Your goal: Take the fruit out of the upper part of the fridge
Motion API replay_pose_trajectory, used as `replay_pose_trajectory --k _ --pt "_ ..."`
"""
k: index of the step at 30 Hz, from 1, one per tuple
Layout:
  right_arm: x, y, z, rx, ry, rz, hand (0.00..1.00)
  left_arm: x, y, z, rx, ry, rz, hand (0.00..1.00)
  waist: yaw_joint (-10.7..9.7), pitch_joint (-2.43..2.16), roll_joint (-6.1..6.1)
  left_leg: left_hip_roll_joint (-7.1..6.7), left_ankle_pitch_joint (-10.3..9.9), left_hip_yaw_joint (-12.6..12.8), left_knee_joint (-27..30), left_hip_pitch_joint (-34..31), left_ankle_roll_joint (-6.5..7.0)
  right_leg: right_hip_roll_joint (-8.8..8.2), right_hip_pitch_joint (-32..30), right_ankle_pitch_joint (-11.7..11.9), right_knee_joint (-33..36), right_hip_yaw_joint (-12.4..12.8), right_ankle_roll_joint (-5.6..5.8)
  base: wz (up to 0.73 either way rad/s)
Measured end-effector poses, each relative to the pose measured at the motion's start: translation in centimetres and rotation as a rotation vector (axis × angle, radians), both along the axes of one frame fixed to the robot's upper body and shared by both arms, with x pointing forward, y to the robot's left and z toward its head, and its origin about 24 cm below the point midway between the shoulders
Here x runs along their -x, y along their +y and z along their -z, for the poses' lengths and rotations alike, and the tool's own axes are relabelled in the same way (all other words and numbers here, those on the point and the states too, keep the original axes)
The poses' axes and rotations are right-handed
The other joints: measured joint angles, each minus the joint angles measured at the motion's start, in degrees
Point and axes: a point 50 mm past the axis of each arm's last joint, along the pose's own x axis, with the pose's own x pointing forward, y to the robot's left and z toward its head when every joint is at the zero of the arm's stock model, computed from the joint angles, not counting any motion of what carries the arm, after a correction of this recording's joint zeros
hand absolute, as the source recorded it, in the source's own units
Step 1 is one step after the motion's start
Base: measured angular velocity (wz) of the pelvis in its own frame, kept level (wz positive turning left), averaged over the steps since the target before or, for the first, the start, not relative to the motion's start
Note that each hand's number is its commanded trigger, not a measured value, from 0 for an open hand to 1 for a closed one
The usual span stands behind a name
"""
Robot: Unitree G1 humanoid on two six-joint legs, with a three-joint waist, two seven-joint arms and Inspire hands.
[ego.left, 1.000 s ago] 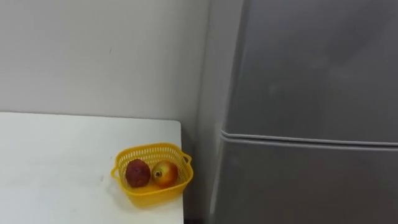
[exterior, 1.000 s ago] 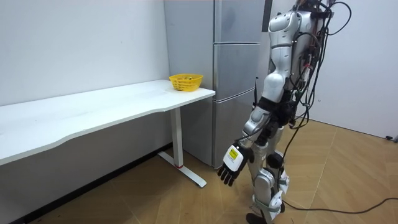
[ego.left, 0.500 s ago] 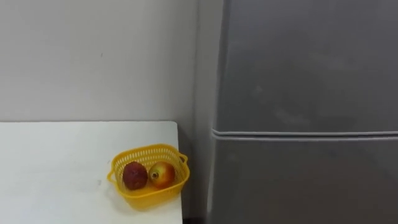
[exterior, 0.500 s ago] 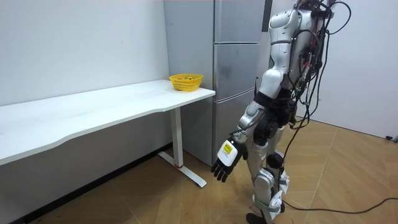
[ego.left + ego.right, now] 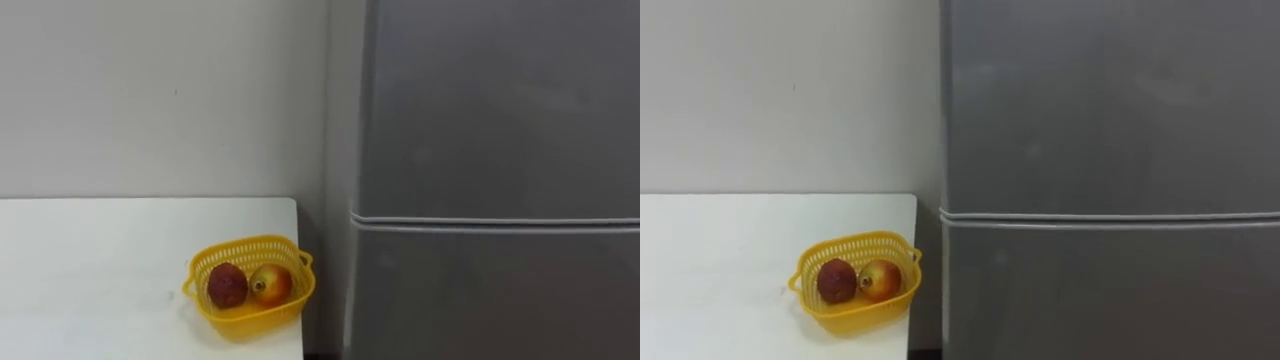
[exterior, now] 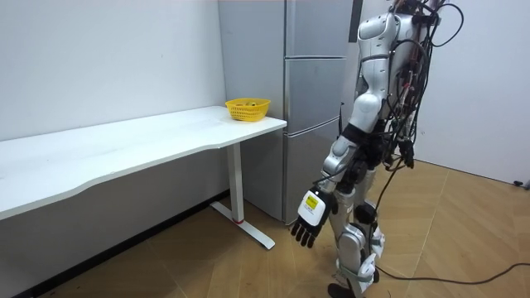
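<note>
L hand [image 6: 307, 217] hangs low beside the robot's leg in room view, back of hand twd the camera. Fingers [image 6: 301, 237] point down, loosely spread, relaxed. They hold nothing and touch nothing.

Robot stands upright on the wood floor [image 6: 248, 265], facing the fridge [image 6: 313, 124], near it but w/ the hand well apart from it.

Fridge: tall, plain grey, matte, three doors stacked. All three sit flush and closed, w/ thin pale seams [image 5: 500, 222] running across btwn them. Whatever is inside is hidden.

White table [image 5: 90, 270] runs along the pale wall [image 5: 150, 90]; its end is just beside the fridge's side. Yellow slotted basket [image 5: 245, 318] sits at the table corner nearest the fridge.

Eye views: close on the fridge front and basket. Two fruits can be told there, a dark red one [image 5: 227, 286] on the L, a yellow-red one [image 5: 271, 285] on the R, touching each other. R eye view has the fridge further L, so more door front.

Room view: gives part of the robot, table legs, floor and fridge side panel. Basket contents too small to tell there.
</note>
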Motion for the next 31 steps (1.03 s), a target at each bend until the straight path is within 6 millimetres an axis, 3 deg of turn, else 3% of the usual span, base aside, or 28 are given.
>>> replay_pose_trajectory --k 6,13,24,31 --pt "1.3 1.3 0.5 -0.159 0.076 -0.148 0.0 -0.2 -0.1 0.1 0.008 0.014 -0.005 0.0 0.59 0.02 0.59 -0.16 0.0 0.0 0.01 0.19 0.01 -0.22 0.0 -0.21 0.09 0.14 0.28 -0.01" --pt "1.7 2.4 0.9 -0.323 0.13 -0.285 0.0 0.3 -0.5 0.4 0.028 0.045 -0.015 0.0 0.59 0.04 2.15 -0.32 0.0 -0.01 0.01 -0.26 0.01 -0.4 -0.29 -0.26 0.2 -0.13 0.38 0.0" --pt "-1.3 2.6 1.2 -0.383 0.126 -0.47 0.0 0.1 -2.1 0.9 0.066 0.064 0.019 0.0 0.64 0.33 2.22 -0.69 0.0 -0.02 -0.1 0.38 0.01 -0.38 0.4 -0.41 0.09 -0.16 0.37 0.0" --pt "-1.9 2.9 1.3 -0.411 0.153 -0.572 0.0 0.3 -2.5 1.0 0.074 0.095 0.059 0.0 1.04 0.35 2.14 -0.79 0.0 -0.23 -0.12 0.54 0.01 -0.47 0.42 -0.64 0.19 -0.07 0.37 0.0"
